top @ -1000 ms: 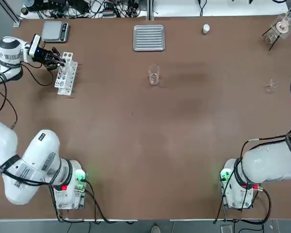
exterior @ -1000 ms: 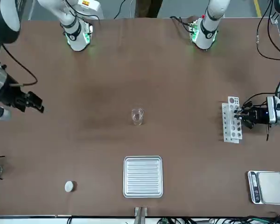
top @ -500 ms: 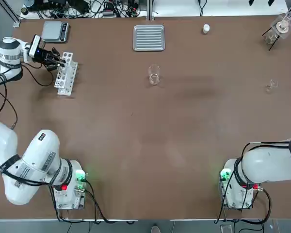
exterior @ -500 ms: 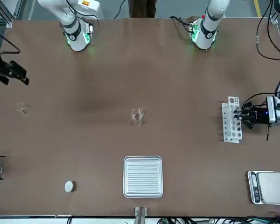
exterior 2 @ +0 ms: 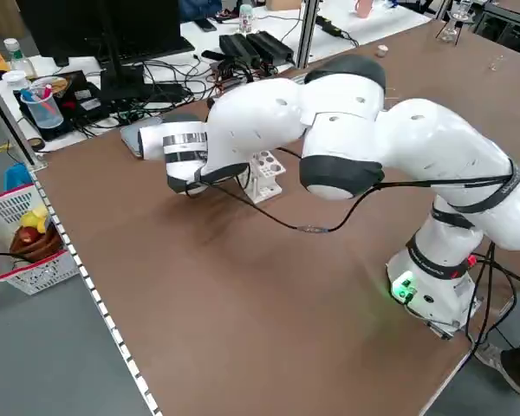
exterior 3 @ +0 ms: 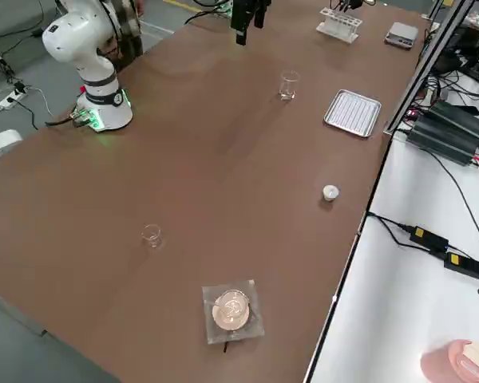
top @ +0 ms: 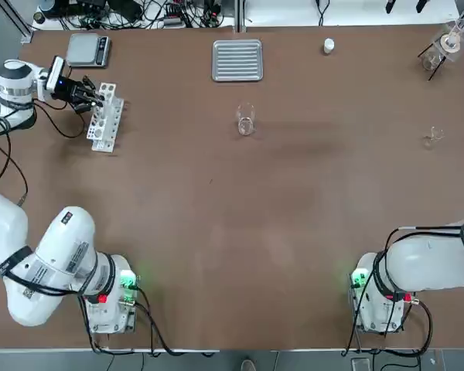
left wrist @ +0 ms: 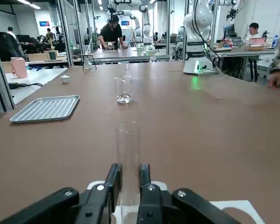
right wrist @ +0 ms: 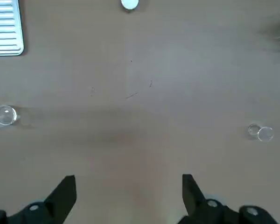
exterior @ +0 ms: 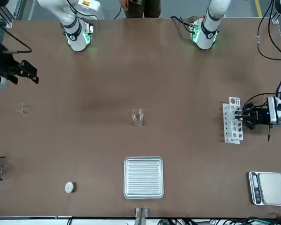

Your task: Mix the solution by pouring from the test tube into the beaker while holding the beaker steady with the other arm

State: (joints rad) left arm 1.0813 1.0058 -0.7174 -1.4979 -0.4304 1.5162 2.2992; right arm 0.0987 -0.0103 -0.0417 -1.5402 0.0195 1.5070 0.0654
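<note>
While the left gripper (left wrist: 129,186) sits at the white rack (top: 104,117) on the table's (top: 216,216) far left, its fingers are clamped on a clear test tube (left wrist: 128,154) standing upright in the rack. Well apart, the beaker (top: 245,120) stands alone near the table's middle, just nearer than the metal tray (top: 237,59). High over the right side, the right gripper (right wrist: 129,191) hangs with fingers spread wide, holding nothing.
</note>
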